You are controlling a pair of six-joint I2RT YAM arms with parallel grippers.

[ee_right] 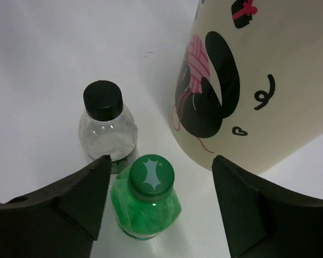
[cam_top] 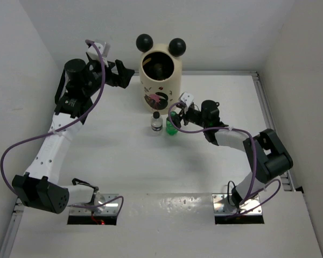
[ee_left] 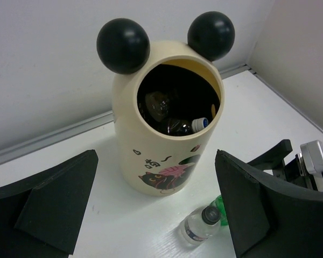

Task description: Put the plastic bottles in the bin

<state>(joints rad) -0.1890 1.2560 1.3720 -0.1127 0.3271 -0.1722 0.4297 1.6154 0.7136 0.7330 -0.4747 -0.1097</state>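
The cream bin [cam_top: 160,72] with two black ball ears stands at the back; several plastic bottles [ee_left: 178,117] lie inside it. In front of it stand a clear bottle with a black cap [cam_top: 156,122] [ee_right: 106,129] and a green bottle [cam_top: 172,128] [ee_right: 148,201]. My right gripper [cam_top: 177,115] [ee_right: 160,164] is open with its fingers on either side of the green bottle, a gap showing on the right side. My left gripper [cam_top: 123,75] [ee_left: 156,161] hangs open and empty, left of the bin's rim [ee_left: 175,59].
White walls close in the table [cam_top: 124,161] at the back and on both sides. The bin's picture side [ee_right: 204,86] is close to the right gripper's right finger. Both arm bases sit at the near edge.
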